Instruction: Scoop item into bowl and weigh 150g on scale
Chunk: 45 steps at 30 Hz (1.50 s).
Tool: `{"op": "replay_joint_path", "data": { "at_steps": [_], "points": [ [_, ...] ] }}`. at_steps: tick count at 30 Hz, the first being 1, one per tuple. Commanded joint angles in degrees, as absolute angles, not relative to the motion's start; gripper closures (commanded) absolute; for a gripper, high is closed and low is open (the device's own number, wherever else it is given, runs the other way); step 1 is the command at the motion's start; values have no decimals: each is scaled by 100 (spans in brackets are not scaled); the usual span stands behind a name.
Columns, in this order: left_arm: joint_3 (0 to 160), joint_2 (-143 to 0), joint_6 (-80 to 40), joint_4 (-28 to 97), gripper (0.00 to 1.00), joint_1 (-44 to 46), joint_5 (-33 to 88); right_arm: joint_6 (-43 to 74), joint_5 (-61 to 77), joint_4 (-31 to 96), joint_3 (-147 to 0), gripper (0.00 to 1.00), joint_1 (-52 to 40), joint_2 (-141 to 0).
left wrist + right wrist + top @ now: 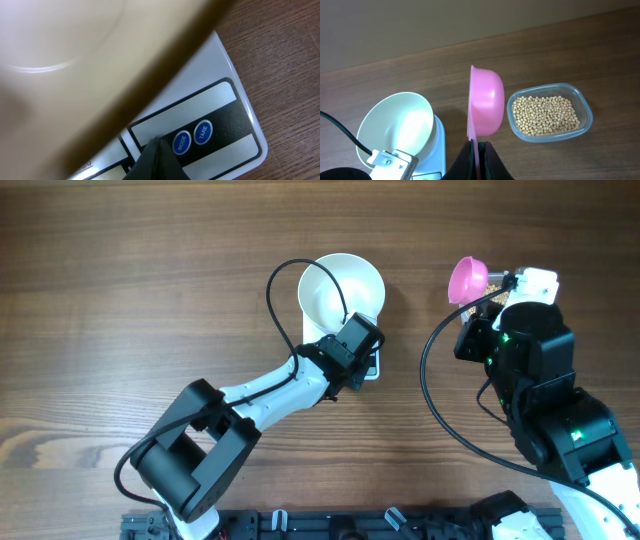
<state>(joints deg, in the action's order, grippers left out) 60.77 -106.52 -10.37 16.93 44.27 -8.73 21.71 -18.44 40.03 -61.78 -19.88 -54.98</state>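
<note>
Wood-grain tabletop (120, 300) lies under everything. Your left end effector (156, 142), pressed together, points at the scale (220, 75) panel beside the MODE button (181, 143). The bowl (340, 288) sits on that scale. Your right end effector (476, 150) pinches the pink scoop (487, 102), and beans (546, 115) lie in the clear tub (585, 107).

We see a dark brown wood-grain table (120, 300) under soft, even light. Beyond it we see a plain beige wall (445, 20).
</note>
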Motion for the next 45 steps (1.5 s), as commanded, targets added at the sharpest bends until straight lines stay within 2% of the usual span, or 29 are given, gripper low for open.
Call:
{"op": "replay_joint_path", "data": {
  "at_steps": [1,45],
  "points": [
    [6034,-11137,-1092,1761,96,4438,-862,2097,-1800,3997,-6355,96,-1962,-5492],
    [6034,-11625,-1245,2432,96,4442,-801,1951,-1822,3887,-6355,96,-1962,-5492]
  ]
}}
